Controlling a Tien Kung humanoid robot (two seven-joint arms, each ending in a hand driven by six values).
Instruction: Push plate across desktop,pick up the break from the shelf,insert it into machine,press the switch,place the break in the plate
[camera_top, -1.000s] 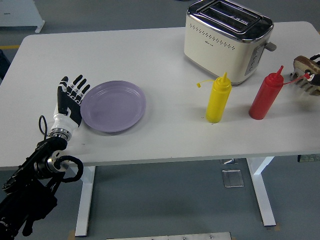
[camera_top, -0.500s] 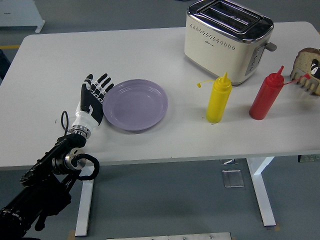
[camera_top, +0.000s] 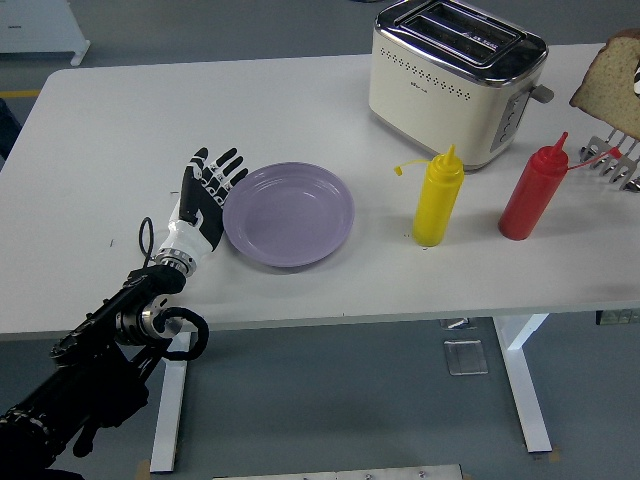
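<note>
Plate push under way: left hand (camera_top: 205, 195), fingers spread flat, bears on the purple plate (camera_top: 289, 213) at its 9 o'clock rim; bread slice (camera_top: 610, 80) is lifted at the right edge (holding hand unseen); toaster (camera_top: 455, 78) loading, switch and plating remain.

Plenty of open white tabletop (camera_top: 150, 110) from 9 to 12 o'clock of the round lavender plate (camera_top: 289, 213); nothing stands there. At the plate's 9 o'clock edge the black-and-white left hand (camera_top: 203, 196) blocks that side. Toward 3 o'clock, a yellow squeeze bottle (camera_top: 437, 197) and red squeeze bottle (camera_top: 532, 193) stand upright with a gap between them. The cream two-slot toaster (camera_top: 455, 79) sits just behind, at 1 o'clock.
</note>
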